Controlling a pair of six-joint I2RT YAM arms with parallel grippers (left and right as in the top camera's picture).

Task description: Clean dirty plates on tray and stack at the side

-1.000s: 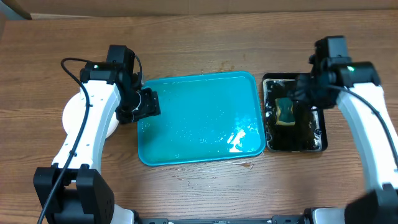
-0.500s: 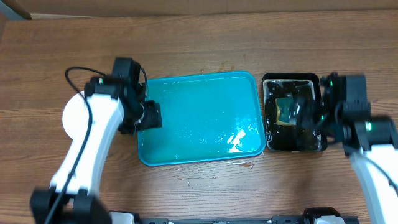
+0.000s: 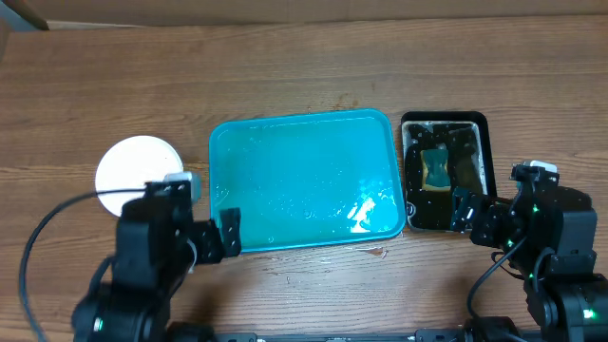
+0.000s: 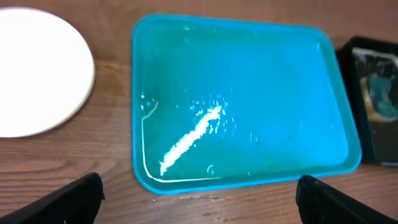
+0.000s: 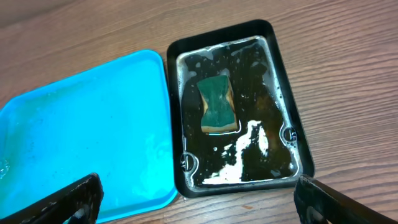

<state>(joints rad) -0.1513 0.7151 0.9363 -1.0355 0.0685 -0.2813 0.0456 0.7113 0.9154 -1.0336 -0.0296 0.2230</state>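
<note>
The plates (image 3: 140, 163) show as one white disc on the table (image 3: 304, 66), left of the tray (image 3: 294, 161) and apart from it; how many are piled cannot be told. The left gripper (image 4: 199, 202) is spread wide and holds nothing, at the tray's near edge. The tray is wet and glistening. Just right of it, a black tray (image 3: 445, 117) holds water and a green sponge (image 3: 437, 169). The right gripper (image 5: 202, 202) is spread wide, holding nothing.

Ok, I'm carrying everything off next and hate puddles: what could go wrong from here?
The turquoise rectangular plastic tray looks wet, so tilting it may drip on the wooden table. The glossy black tray holds foamy water around a green sponge; a bump may slosh it.
</note>
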